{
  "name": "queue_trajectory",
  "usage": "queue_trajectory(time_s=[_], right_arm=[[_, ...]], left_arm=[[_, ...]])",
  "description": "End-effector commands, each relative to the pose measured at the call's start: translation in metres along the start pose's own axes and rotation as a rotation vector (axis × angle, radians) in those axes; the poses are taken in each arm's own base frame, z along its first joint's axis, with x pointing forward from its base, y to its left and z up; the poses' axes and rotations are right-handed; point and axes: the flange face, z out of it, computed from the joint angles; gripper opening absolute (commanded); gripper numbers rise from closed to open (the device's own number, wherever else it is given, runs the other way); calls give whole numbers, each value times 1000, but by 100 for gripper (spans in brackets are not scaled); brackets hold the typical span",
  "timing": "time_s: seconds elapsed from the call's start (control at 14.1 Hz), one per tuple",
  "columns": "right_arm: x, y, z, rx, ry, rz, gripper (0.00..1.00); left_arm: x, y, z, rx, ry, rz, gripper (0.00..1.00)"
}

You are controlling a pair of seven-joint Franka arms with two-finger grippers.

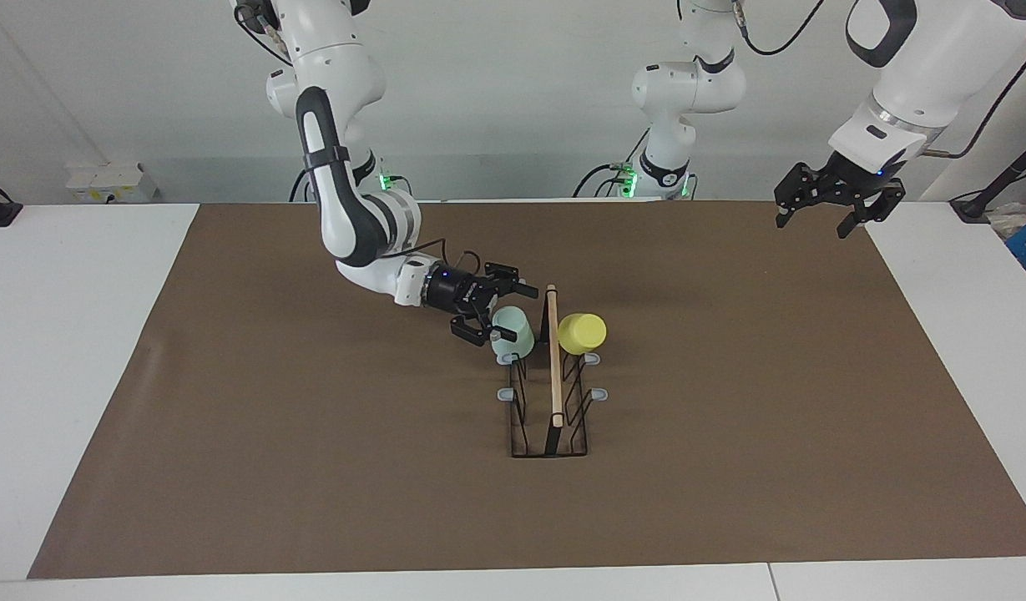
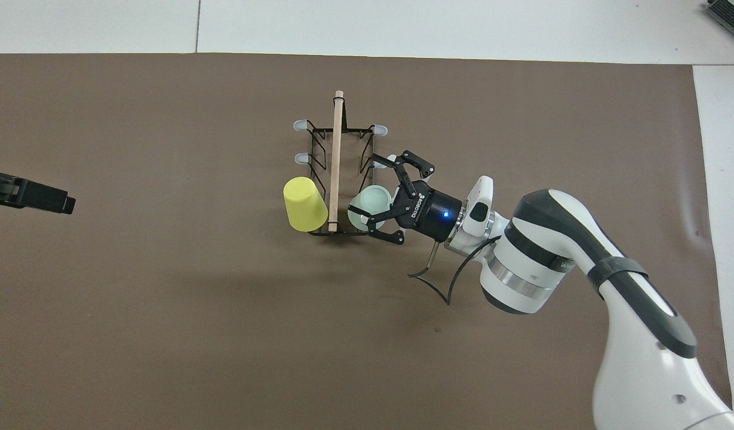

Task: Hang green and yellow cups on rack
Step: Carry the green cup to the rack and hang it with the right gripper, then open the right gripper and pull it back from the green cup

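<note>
Overhead view shows the right gripper [image 2: 389, 200] with fingers spread wide about the green cup [image 2: 369, 207], which sits on the rack [image 2: 336, 155] at its end nearest the robots; contact is unclear. Beside it, the yellow cup [image 2: 304, 203] hangs. Waiting, the left gripper [image 1: 830, 204] hovers open above the surface [image 1: 312, 467].
</note>
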Motion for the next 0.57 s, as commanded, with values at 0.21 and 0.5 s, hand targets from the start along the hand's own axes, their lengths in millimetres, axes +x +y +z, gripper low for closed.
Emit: queue_trajectory(time_s=[0.21, 0.5], right_arm=[[117, 60, -41, 168, -203, -26, 100], [189, 60, -76, 263, -457, 154, 100]], left_arm=[[-8, -2, -3, 20, 13, -13, 100], [-8, -2, -2, 20, 11, -13, 100]])
